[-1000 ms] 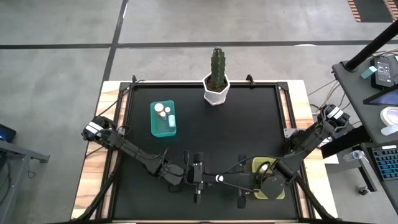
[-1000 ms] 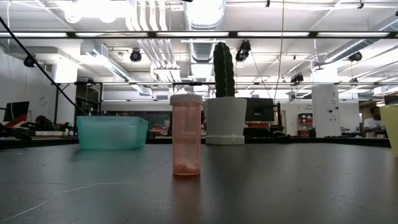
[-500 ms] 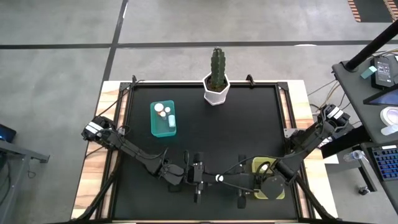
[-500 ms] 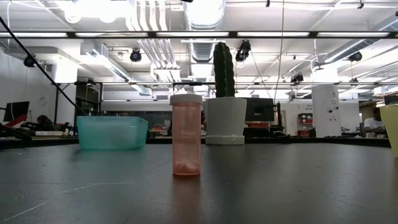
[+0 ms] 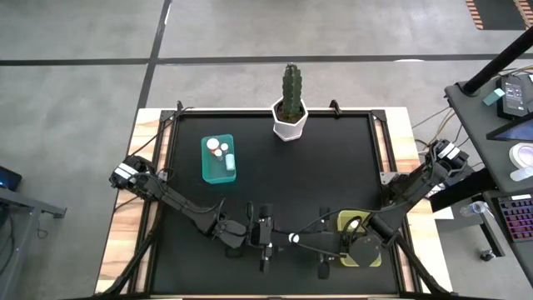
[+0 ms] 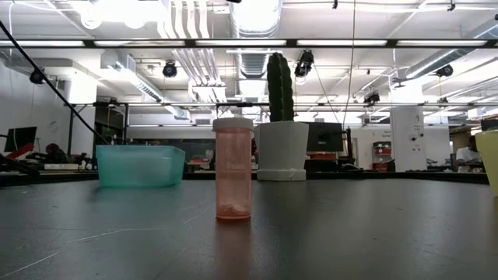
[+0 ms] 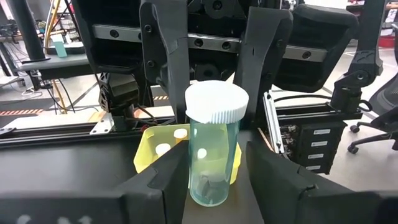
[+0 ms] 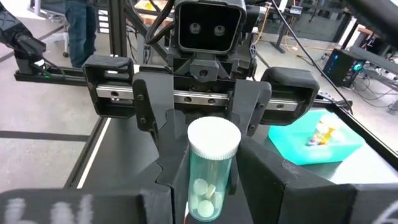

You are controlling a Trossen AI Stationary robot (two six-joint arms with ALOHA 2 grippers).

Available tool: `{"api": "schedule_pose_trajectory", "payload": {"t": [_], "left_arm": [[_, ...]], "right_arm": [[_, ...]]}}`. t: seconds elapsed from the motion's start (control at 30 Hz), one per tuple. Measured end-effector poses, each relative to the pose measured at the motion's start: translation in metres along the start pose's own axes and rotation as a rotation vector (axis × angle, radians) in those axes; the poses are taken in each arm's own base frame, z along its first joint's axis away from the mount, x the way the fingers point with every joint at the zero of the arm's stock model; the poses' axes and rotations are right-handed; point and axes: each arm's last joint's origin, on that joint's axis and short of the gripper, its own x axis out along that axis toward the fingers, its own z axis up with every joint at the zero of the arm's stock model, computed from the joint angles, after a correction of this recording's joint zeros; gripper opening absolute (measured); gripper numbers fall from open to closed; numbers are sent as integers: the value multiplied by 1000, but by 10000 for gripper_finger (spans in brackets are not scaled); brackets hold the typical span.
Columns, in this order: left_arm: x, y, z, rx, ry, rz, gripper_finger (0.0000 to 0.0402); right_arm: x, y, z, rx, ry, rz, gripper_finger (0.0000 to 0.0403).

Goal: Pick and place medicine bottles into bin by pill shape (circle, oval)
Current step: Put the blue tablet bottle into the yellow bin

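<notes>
One medicine bottle [image 7: 214,146] w/ white cap stands upright btw my two pincers, which meet nose to nose well above the near edge of the desk [image 5: 333,167]. My right pincer [image 5: 305,242] is narrow and closed on its clear body. My left pincer [image 5: 283,239] has fingers on both sides of the same bottle, but if they press it I cannot tell. Just behind the right pincer is the yellow bin [image 7: 146,163] w/ white caps inside. Teal bin [image 5: 220,158] is well apart, beyond the left pincer.

Left gripper [image 5: 265,236] and right gripper [image 5: 323,246] face each other, well above table's near edge.
</notes>
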Motion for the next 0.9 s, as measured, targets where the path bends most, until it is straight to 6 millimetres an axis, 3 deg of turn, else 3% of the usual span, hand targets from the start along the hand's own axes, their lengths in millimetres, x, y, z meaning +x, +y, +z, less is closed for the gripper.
{"api": "schedule_pose_trajectory", "payload": {"t": [0.33,0.57,0.9], "left_arm": [[0,1,0,4,8,8,142],[0,1,-1,11,9,10,137],[0,1,-1,12,8,15,69]], "right_arm": [[-14,-8,1,8,65,14,113],[-13,-6,0,8,70,13,113],[-4,-1,-8,15,76,2,132]]}}
